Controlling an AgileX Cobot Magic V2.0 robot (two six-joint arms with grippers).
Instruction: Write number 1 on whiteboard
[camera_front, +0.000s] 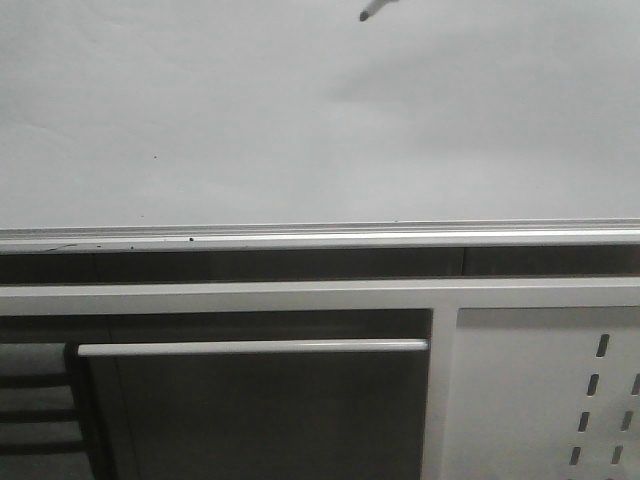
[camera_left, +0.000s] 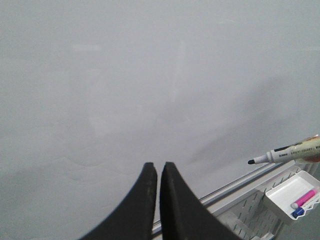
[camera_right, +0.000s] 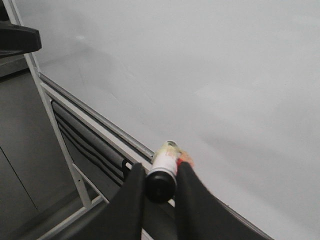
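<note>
While the big whiteboard (camera_front: 300, 120) is blank, with no number 1 on it yet, all the writing is left to do. The right tool (camera_right: 159, 176) is closed tight around a marker (camera_left: 287, 154), whose black tip sits near the board, maybe not touching. The left tool (camera_left: 157, 170) holds nothing, its two fingers almost together.

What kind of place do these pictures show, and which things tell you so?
Probably an office or lab workstation. A large whiteboard with a metal rail fills the view, a perforated panel stands below it, and a small white tray holds spare markers. The right gripper holds a marker.
</note>
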